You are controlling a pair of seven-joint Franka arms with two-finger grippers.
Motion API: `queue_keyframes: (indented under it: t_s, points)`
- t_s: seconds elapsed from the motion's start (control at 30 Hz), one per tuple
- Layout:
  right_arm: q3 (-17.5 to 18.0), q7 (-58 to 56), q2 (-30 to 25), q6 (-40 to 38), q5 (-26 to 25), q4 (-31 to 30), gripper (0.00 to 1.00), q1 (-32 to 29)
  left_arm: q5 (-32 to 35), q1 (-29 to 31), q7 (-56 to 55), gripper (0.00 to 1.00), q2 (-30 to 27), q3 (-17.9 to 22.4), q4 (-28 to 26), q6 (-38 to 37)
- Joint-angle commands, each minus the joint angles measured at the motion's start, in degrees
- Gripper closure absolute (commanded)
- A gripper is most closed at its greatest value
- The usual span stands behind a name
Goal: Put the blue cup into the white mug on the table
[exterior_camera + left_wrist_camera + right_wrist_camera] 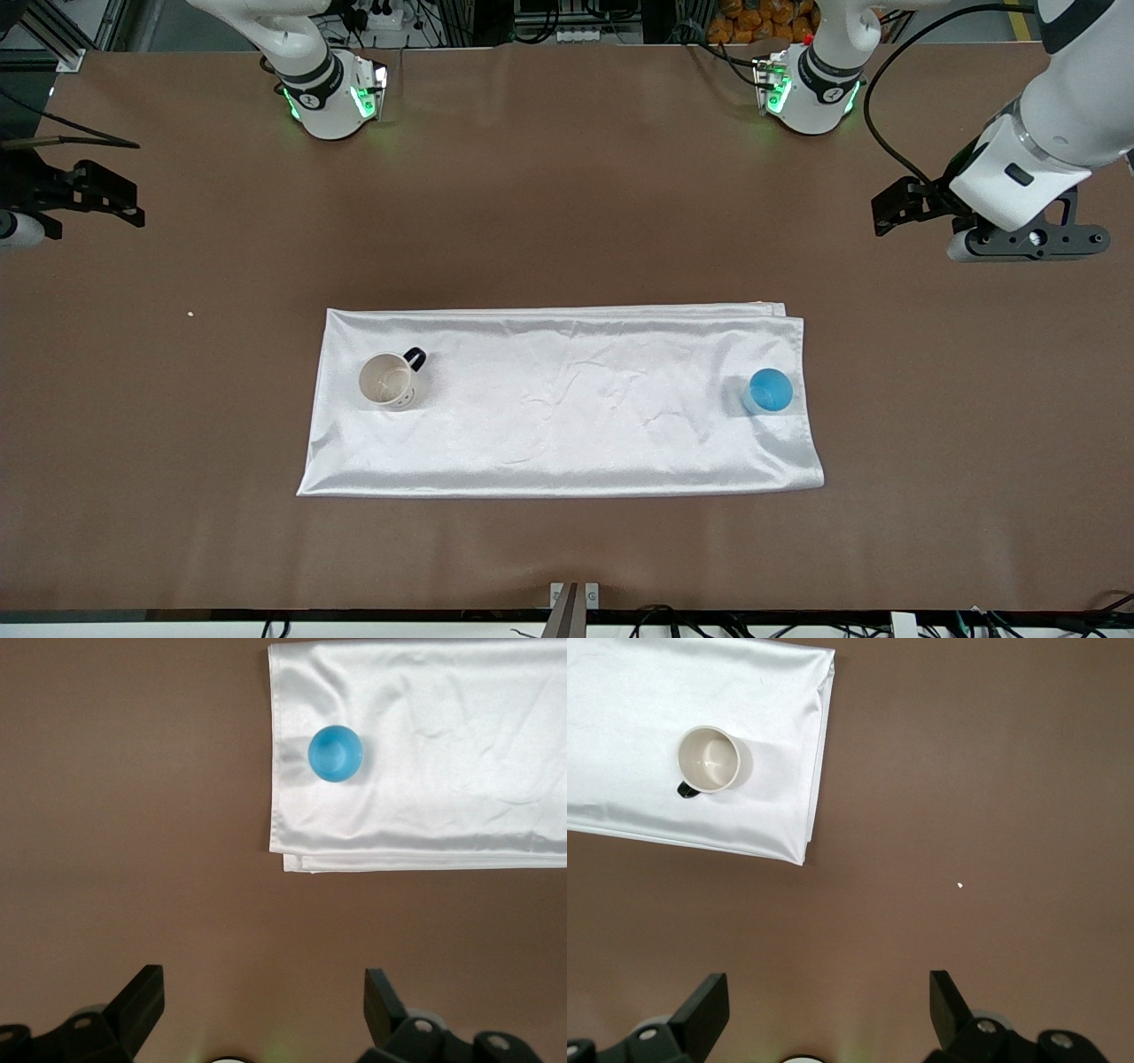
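shiny white cloth [567, 408], creased, spread flat; small white speck [190, 314]

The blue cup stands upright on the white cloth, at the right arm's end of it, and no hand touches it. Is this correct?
Not quite. The blue cup stands at the left arm's end of the white cloth, as the front view shows; the white mug is at the right arm's end. The rest is right: it stands upright and no hand touches it.
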Motion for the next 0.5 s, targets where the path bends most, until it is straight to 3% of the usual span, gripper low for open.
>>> queue_keyframes:
  t_s: [0.0,0.47]
  points:
    - [-1.8,-0.2,-0.4,0.1,-1.0,0.3,0.0,1.8,1.2,-0.7,0.0,0.0,-0.3,-0.1,0.0,0.1]
    - [-1.6,-0.1,-0.7,0.6,-0.9,0.4,0.0,1.6,1.7,-0.4,0.1,0.0,-0.4,-0.2,-0.1,0.1]
